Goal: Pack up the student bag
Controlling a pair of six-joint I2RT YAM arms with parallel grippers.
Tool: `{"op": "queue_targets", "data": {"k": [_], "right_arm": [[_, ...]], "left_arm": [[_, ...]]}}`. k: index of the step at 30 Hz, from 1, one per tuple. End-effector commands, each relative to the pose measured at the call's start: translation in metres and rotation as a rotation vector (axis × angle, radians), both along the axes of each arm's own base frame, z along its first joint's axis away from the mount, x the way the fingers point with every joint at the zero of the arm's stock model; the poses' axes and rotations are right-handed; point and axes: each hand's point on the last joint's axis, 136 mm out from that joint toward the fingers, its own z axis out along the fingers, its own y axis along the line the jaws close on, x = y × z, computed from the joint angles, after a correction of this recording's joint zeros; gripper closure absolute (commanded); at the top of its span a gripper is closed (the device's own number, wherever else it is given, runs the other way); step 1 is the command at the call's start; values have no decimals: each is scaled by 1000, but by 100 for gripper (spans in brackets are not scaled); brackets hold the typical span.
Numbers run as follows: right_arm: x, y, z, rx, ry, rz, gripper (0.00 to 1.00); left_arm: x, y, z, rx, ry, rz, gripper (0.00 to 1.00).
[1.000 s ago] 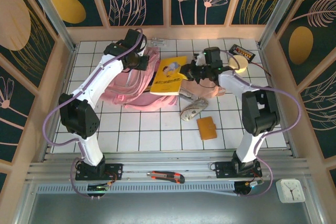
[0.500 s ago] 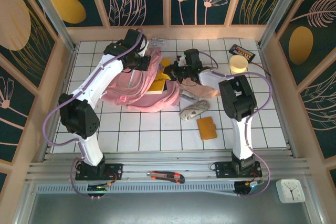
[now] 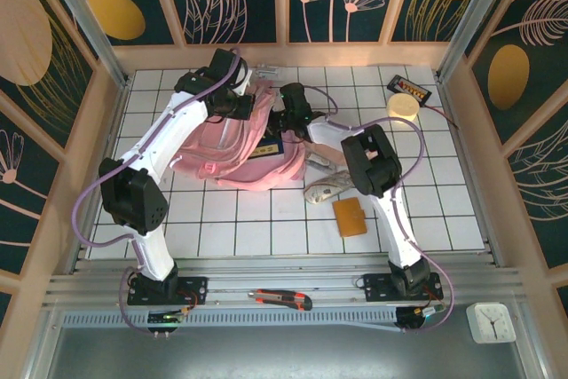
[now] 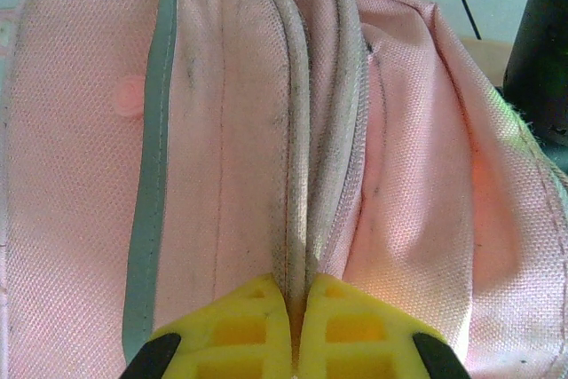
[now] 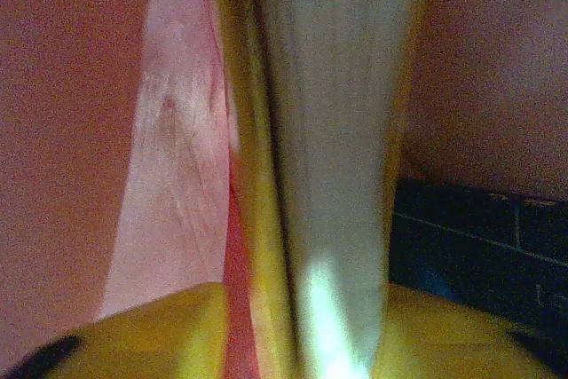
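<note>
The pink student bag (image 3: 229, 155) lies on the tiled table at the back left. My left gripper (image 3: 241, 106) is shut on its piped zipper rim (image 4: 297, 295) and holds the mouth up; a grey strip (image 4: 146, 175) runs down the bag's face. My right gripper (image 3: 287, 124) reaches into the mouth. A yellow book (image 3: 266, 149) is almost wholly inside, a separate dark blue thing showing in the mouth. In the right wrist view the book's page edge (image 5: 328, 130) stands between my yellow fingers (image 5: 160, 330). There my right gripper (image 5: 302, 297) is open, with a gap on the book's left. Pink lining (image 5: 71, 130) surrounds it.
An orange wallet (image 3: 350, 217) and a pale pouch (image 3: 327, 187) lie right of the bag. A yellow roll (image 3: 402, 108) and a black box (image 3: 410, 88) sit at the back right. A utility knife (image 3: 280, 298) rests on the front rail, a clock (image 3: 491, 321) at the front right.
My right gripper has carried the yellow book left and pushed it into the bag's mouth, then its jaws have parted. The left gripper has stayed shut on the rim.
</note>
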Motion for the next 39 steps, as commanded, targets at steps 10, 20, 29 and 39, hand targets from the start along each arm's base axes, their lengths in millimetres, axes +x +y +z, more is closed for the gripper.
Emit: {"op": "queue_targets", "data": {"k": [10, 20, 29, 39], "right_arm": [[-28, -120, 61, -157, -44, -136, 33], [-91, -196, 58, -341, 15, -190, 17], [-130, -145, 21, -368, 76, 62, 16], [-115, -124, -18, -396, 91, 51, 21]], "left_arm": [[12, -3, 33, -70, -123, -1, 100], [-4, 23, 11, -91, -61, 169, 2], [-56, 93, -52, -191, 135, 487, 1], [-89, 132, -79, -471, 190, 678, 1]]}}
